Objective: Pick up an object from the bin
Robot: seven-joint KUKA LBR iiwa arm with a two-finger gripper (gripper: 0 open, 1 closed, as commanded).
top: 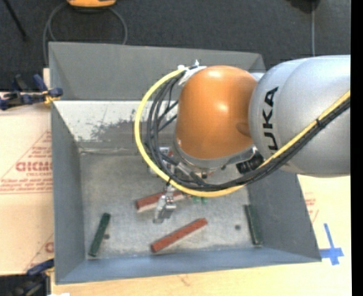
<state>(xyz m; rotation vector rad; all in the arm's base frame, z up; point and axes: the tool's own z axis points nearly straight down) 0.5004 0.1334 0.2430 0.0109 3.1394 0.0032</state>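
My gripper (165,209) hangs low near the middle of the bin floor, just below the orange wrist cover. Its metal tip sits right at a short reddish-brown bar (149,202) that lies flat with its left end sticking out from under the gripper. A longer reddish-brown bar (179,235) lies slanted a little in front of the gripper, apart from it.
A dark green bar (99,234) lies near the bin's front left corner. Another dark green bar (252,224) rests along the foot of the right wall. The arm and its cables cover the bin's middle and right rear.
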